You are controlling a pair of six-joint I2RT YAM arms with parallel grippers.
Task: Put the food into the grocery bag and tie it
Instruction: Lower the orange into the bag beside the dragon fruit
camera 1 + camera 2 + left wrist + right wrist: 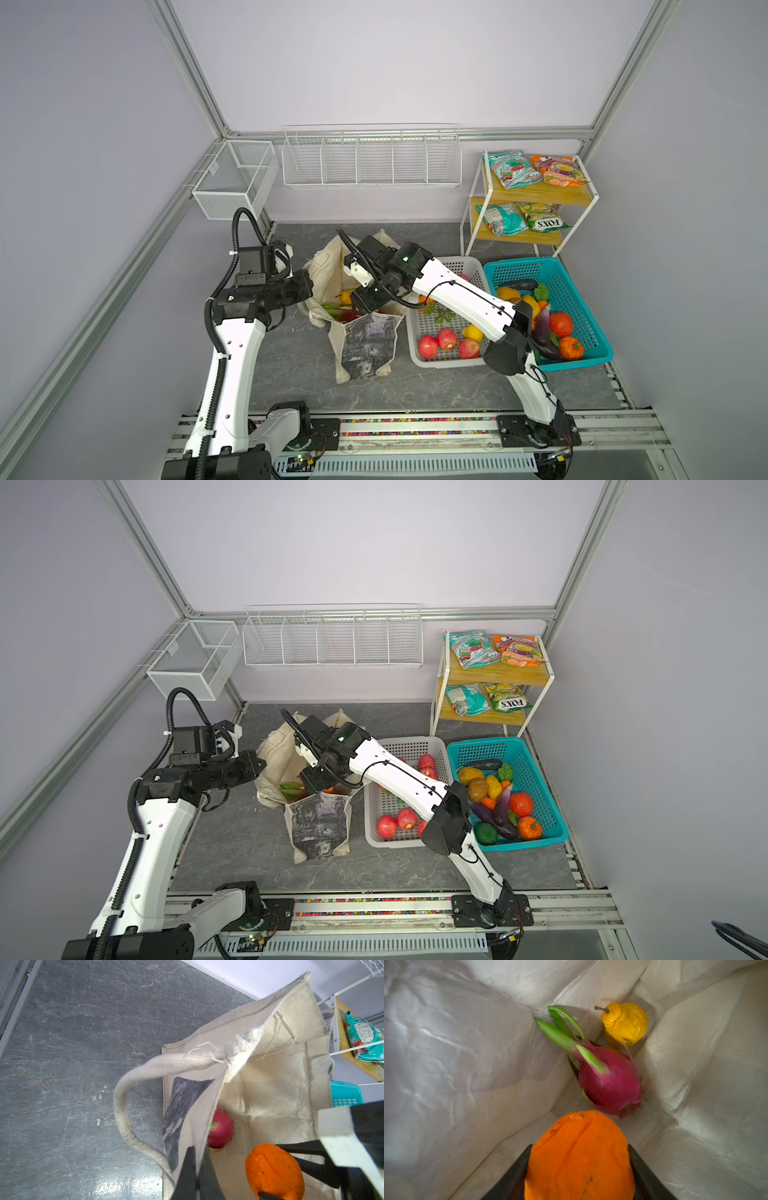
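Note:
The cream grocery bag (365,345) (320,829) stands open mid-table in both top views. My left gripper (196,1159) (309,287) is shut on the bag's rim on its left side, holding the mouth open. One handle (124,1105) loops outside the bag. My right gripper (579,1147) (365,305) reaches into the mouth, shut on an orange fruit (579,1159) (274,1169). On the bag's floor lie a pink dragon fruit (610,1082) (221,1130) with green tips and a yellow pear (625,1022).
Right of the bag stand a white perforated basket (473,264) with red apples and a lemon, and a teal basket (582,291) with more produce. A wooden shelf (536,195) at the back right carries snack packets. Wire racks (372,160) hang on the back wall.

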